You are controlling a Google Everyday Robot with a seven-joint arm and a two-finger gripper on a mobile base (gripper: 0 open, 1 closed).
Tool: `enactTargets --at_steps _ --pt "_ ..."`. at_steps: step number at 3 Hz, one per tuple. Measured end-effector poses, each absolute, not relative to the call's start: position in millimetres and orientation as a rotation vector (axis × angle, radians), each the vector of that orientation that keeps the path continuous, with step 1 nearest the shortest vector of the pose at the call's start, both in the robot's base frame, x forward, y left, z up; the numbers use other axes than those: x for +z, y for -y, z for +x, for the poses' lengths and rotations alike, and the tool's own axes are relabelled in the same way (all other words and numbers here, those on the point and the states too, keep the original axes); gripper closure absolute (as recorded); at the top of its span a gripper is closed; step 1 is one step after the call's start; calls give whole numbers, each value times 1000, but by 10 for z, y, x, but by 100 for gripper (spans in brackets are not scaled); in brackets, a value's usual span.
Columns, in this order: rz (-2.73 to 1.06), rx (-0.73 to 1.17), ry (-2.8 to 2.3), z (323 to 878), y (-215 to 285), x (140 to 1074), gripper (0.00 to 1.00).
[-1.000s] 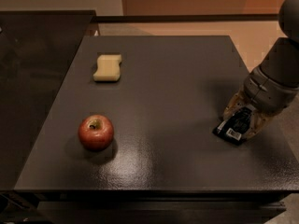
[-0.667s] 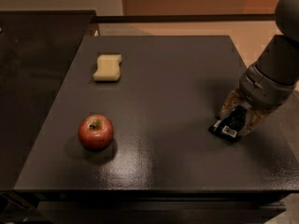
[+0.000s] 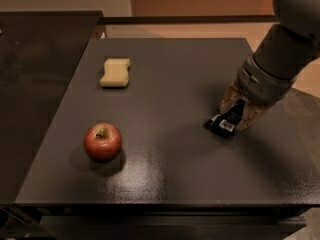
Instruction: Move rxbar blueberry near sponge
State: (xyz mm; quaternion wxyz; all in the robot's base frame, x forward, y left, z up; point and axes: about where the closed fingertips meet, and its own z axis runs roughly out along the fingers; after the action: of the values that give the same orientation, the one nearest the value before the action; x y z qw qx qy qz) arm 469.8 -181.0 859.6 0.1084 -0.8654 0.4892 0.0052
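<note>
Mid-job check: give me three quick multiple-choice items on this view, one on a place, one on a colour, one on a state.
1. Where on the table is the sponge?
A. far left part
B. right edge by the arm
C. front edge

2. What colour is the apple?
A. green
B. red
C. yellow

3. What is the state of the rxbar blueberry?
A. lying next to the sponge
B. held in the gripper at the table's right side
C. resting on the apple

Answers:
1 A, it lies up left, beyond the apple.
2 B, its skin is red.
3 B, the gripper is closed on it, far from the sponge.
</note>
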Motion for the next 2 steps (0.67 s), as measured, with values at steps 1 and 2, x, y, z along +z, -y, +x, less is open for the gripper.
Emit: enactTargets --at_steps 1,2 --pt "-2520 -61 -1433 4885 1584 8693 100" --pt "-2486 -126 -1418 5158 1366 8789 100"
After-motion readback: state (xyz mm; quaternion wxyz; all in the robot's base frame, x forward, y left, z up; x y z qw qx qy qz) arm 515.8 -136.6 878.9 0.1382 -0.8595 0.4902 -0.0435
